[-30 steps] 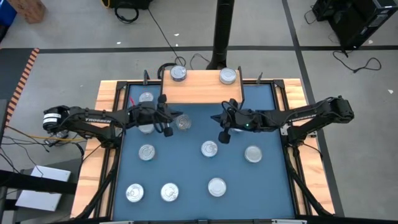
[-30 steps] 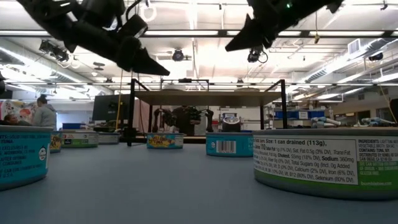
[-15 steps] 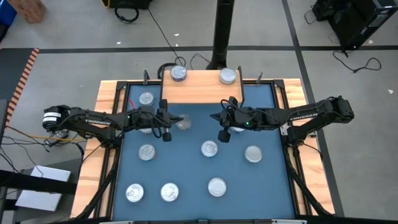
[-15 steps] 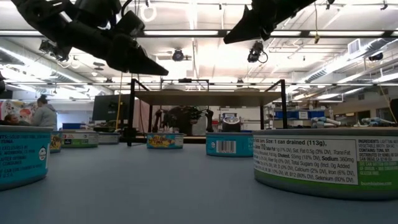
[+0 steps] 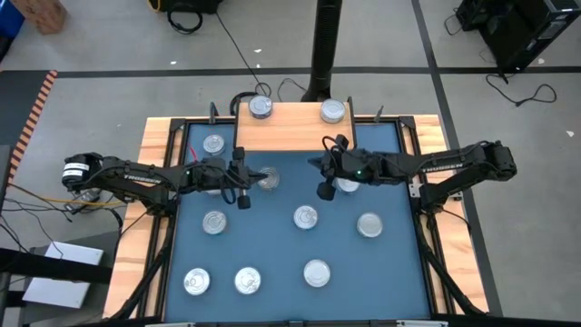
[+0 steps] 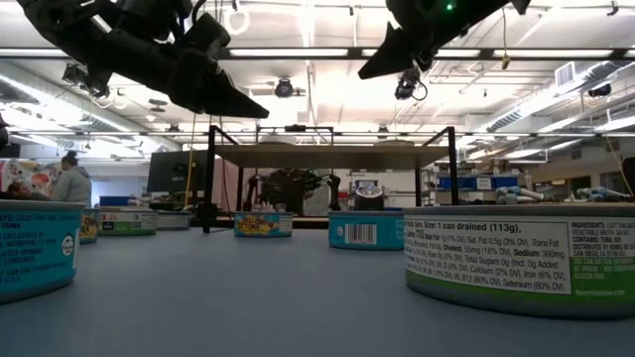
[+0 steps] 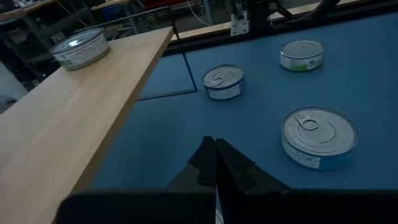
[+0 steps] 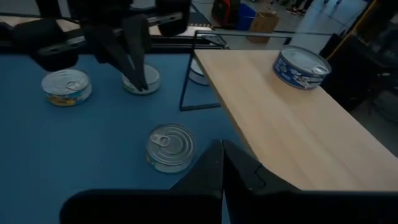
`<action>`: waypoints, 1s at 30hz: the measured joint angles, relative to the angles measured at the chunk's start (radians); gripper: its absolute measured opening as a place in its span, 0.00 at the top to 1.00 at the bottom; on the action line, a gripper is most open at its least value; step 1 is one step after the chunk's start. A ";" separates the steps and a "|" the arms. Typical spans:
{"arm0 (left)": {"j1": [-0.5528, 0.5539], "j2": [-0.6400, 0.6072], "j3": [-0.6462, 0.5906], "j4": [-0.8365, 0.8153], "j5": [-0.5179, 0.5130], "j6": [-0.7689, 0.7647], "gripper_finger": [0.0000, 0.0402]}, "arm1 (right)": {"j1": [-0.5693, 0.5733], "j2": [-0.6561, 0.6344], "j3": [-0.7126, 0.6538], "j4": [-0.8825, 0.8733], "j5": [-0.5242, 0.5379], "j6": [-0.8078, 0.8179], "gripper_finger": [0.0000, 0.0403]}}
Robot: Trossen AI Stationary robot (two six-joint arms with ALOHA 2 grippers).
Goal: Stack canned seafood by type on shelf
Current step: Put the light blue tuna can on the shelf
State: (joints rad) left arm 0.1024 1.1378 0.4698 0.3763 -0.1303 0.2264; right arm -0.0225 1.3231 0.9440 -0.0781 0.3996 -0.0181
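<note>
The shelf (image 5: 295,129) is a light-wood board on thin black legs at the far edge of the blue mat. Two tins stand on its top, one at the left (image 5: 260,107) and one at the right (image 5: 333,111). Several more tins stand on the mat. My left gripper (image 5: 252,175) is shut and empty. It hangs above the mat just left of a tin (image 5: 268,179) in front of the shelf. My right gripper (image 5: 315,169) is shut and empty, above the mat beside another tin (image 5: 346,184). The two grippers point at each other in front of the shelf.
Tins stand scattered on the mat: one beside the shelf's left end (image 5: 213,143), three mid-mat (image 5: 214,222) (image 5: 305,217) (image 5: 369,224) and three near the front edge (image 5: 196,282) (image 5: 247,281) (image 5: 316,272). Wooden rails (image 5: 152,173) border the mat. People show in the room beyond (image 6: 69,181).
My right gripper has shifted a little toward the table's far edge and the shelf, still shut. This has uncovered the tin beside it in the high view. The tins have stayed in place.
</note>
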 joint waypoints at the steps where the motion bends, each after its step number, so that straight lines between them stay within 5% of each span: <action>1: 0.000 0.000 0.000 0.001 0.000 0.000 1.00 | -0.004 0.000 0.000 0.000 0.000 0.000 0.98; 11: 0.011 0.000 0.001 0.026 0.045 -0.023 1.00 | -0.043 0.001 0.000 0.060 -0.130 -0.065 0.96; 22: 0.036 0.000 0.001 0.088 0.023 -0.041 1.00 | -0.127 0.034 0.002 0.054 -0.123 -0.102 0.99; 30: 0.058 0.000 0.002 0.078 0.047 -0.088 1.00 | -0.124 0.133 0.130 0.002 -0.141 -0.102 0.99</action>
State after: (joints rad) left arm 0.1607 1.1381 0.4713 0.4541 -0.0835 0.1380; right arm -0.1465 1.4558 1.0737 -0.0761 0.2582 -0.1199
